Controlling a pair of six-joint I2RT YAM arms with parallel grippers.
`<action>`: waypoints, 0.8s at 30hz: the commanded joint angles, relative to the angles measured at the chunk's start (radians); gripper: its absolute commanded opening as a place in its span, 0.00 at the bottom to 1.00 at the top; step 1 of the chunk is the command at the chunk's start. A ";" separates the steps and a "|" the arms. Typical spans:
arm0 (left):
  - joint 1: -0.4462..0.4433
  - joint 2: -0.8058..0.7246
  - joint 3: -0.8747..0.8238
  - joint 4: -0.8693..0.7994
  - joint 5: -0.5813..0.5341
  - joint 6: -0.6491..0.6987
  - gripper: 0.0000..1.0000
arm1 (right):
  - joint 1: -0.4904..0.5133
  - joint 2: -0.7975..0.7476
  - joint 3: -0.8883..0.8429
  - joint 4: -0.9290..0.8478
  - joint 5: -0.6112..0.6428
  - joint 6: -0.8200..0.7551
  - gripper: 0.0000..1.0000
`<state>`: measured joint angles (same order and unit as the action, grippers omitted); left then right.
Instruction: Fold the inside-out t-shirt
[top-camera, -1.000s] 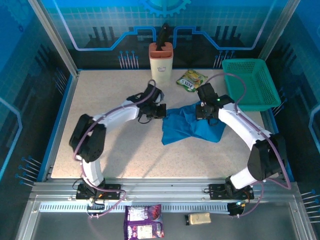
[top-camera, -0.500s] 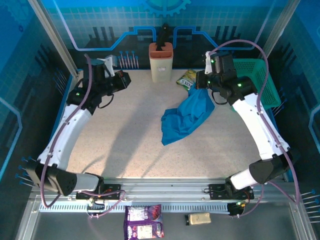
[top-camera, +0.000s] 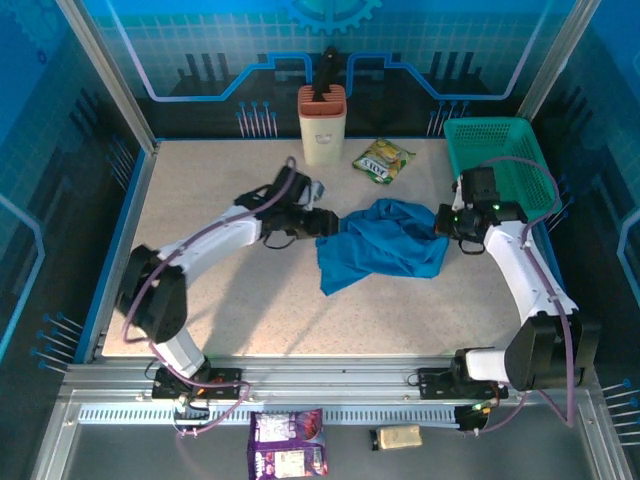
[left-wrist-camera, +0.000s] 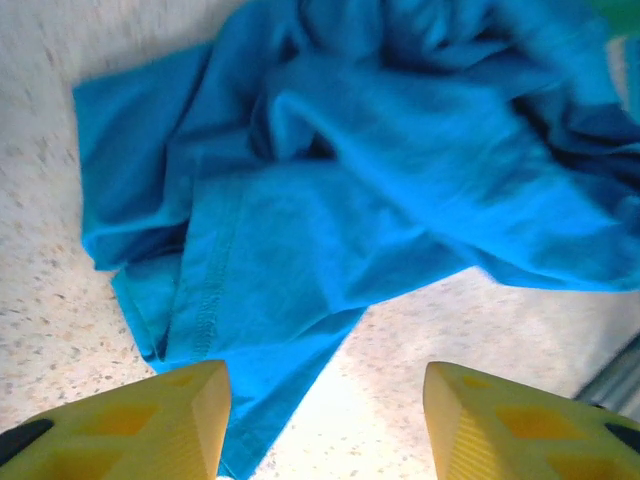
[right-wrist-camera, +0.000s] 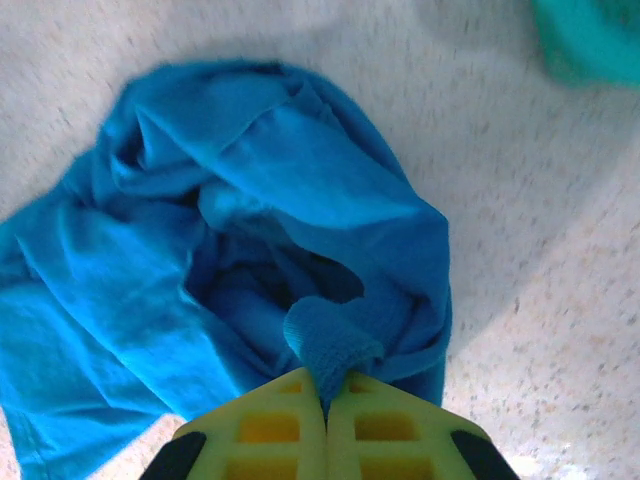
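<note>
Now | tabletop (top-camera: 230, 300): speckled | inside-out t-shirt (top-camera: 385, 250): crumpled heap right of the tabletop's middle, nearer its right edge | teal basket (top-camera: 505, 170): far right corner, apart from the shirt | left pincer (left-wrist-camera: 325, 385): fingers apart at the shirt's left edge, gripping nothing | right pincer (right-wrist-camera: 322, 390): together, clamped on a fold at the shirt's right side
</note>
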<state>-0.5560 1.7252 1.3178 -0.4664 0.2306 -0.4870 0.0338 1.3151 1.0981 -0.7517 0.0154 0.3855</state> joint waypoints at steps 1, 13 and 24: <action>-0.030 0.084 0.087 -0.043 -0.114 0.055 0.57 | -0.015 -0.023 -0.037 0.077 -0.067 0.014 0.00; -0.088 0.332 0.311 -0.171 -0.219 0.160 0.46 | 0.004 -0.001 -0.068 0.112 -0.108 0.042 0.00; -0.088 0.355 0.333 -0.202 -0.369 0.201 0.59 | 0.062 0.030 -0.029 0.103 -0.076 0.052 0.00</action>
<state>-0.6407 2.0529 1.6108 -0.6296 -0.0917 -0.3206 0.0738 1.3327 1.0344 -0.6552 -0.0643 0.4229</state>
